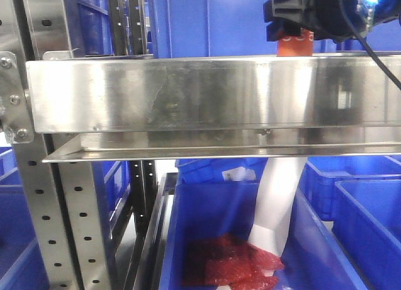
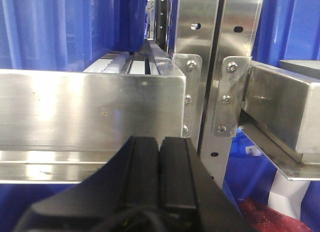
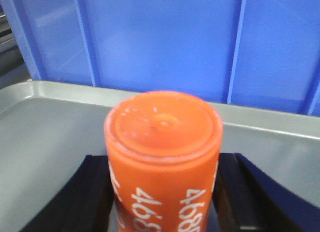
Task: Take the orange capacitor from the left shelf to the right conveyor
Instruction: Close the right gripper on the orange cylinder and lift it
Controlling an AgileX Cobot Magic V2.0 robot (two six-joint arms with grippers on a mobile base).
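Tall left shelf [image 1: 188, 93] lip hides base of orange capacitor [image 1: 294, 47] pinched between right fingers [image 3: 92, 192]; left fingers [image 2: 142, 172] closed together, empty.

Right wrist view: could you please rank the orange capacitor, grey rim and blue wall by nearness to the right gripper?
1. orange capacitor, between the fingers of the right gripper
2. grey rim, behind it
3. blue wall, farthest back

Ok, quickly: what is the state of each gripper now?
Left gripper: closed, holding nothing.
Right gripper: closed on the orange capacitor, one finger against each side.
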